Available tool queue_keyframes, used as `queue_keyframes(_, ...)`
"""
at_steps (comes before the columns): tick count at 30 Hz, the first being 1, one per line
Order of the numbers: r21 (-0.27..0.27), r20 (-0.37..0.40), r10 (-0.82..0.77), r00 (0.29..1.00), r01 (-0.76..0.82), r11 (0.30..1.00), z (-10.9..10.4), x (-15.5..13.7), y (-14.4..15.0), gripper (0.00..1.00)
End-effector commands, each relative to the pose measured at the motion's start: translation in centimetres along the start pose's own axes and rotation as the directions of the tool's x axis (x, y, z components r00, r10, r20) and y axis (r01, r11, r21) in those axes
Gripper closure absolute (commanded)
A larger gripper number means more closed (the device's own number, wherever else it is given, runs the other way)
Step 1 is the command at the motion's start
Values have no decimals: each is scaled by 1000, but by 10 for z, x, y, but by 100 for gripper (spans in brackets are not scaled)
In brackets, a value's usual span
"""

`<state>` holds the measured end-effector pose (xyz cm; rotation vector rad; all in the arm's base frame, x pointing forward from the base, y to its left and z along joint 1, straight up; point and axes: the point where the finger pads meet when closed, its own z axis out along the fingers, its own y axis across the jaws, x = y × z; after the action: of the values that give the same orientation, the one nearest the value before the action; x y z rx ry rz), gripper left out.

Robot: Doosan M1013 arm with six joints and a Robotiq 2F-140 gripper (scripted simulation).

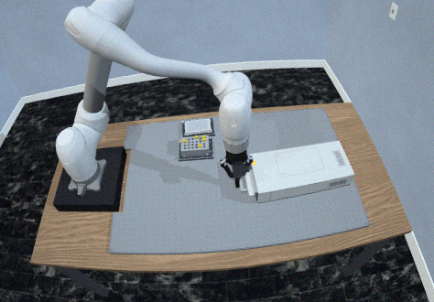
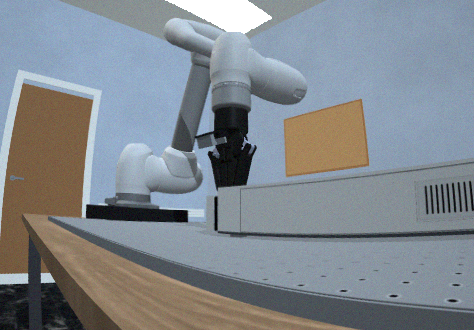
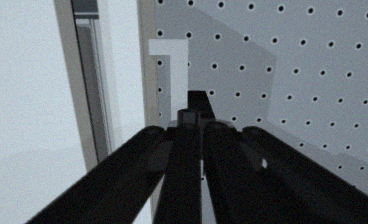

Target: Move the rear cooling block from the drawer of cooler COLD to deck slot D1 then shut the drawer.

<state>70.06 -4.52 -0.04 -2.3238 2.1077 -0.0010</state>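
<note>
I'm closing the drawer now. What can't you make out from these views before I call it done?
- Front block and its tubes: hidden inside the cooler COLD in every view.
- Drawer gap: the end effector, shut on nothing, covers the drawer front in top; exterior shows only a dark seam.
- Lamp: lit orange in top; out of frame in wrist.
- Block on D1: too small in top to check its seating in the locators or to count its yellow tubes.

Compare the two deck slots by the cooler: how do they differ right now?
The nearer slot holds a grey block with yellow-capped tubes; the farther slot shows only a pale flat top. The nearer one sits closer to the shut gripper. Both are square, dark-framed, side by side on the grey deck.
</note>
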Motion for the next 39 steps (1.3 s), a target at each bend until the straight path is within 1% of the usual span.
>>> queue_keyframes(1, 1, 0, 0, 1000, 0, 1000, -1, 0, -1, 90)
queue_keyframes(39, 1, 0, 0, 1000, 0, 1000, -1, 0, -13, 90)
